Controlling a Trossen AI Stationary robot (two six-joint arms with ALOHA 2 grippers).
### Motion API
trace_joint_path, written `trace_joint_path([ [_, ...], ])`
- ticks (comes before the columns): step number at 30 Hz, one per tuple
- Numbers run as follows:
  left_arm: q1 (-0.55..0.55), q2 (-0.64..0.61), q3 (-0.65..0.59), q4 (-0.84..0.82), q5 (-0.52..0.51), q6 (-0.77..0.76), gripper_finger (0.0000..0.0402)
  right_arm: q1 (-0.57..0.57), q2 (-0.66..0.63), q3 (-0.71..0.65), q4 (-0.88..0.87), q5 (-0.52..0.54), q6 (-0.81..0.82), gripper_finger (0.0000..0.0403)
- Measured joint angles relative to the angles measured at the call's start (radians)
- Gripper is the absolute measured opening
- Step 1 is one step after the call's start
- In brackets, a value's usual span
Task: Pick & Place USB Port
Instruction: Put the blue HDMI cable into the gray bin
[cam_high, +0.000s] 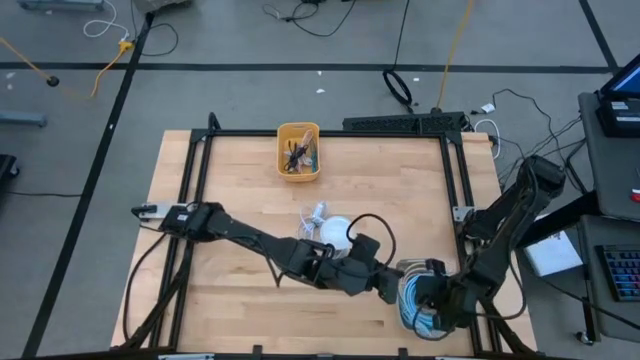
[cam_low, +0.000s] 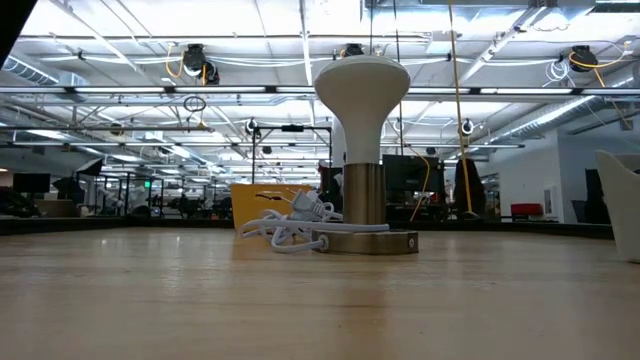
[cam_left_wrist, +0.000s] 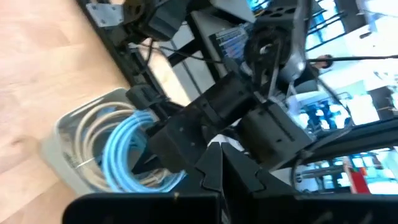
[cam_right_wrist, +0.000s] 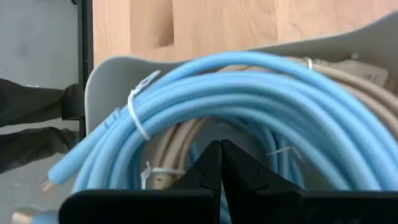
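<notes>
Two grippers meet at the grey bin near the table's front right corner, the right gripper closed with its fingertips together above the coiled blue cable, gripping nothing visible. Left gripper, also closed and empty, hangs just beside. Pick appears not yet done; placing remains.

Bin: we see it mostly covered by both grippers from above; the wrist views cut its walls at the frame edges.
Blue cable: coil runs past the frame edge; we cannot find its far end.
Beige cable: mostly buried beneath the blue coil.
Yellow tray: contents too small for us to identify.
White cord: tangled beside the lamp; plug type unclear to us.
</notes>
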Motion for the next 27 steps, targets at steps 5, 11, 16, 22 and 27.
trace_joint_path([
  [5, -0.006, 0.000, 0.000, -0.042, -0.024, -0.017, 0.0000, -0.020, -0.014, 0.000, 0.003, 0.030, -0.019, 0.0000],
  [11, -0.015, 0.001, 0.000, -0.050, -0.031, -0.028, 0.0000, -0.072, -0.047, 0.000, -0.006, 0.028, -0.064, 0.0000],
  [16, -0.021, 0.001, 0.000, -0.057, -0.051, -0.028, 0.0000, -0.102, -0.050, 0.000, -0.009, 0.028, -0.106, 0.0000],
  [22, -0.031, 0.001, 0.000, -0.059, -0.063, -0.040, 0.0000, -0.120, -0.050, 0.000, -0.009, 0.034, -0.127, 0.0000],
  [27, -0.034, 0.001, 0.000, -0.058, -0.081, -0.040, 0.0000, -0.145, -0.038, -0.041, 0.000, 0.053, -0.121, 0.0000],
])
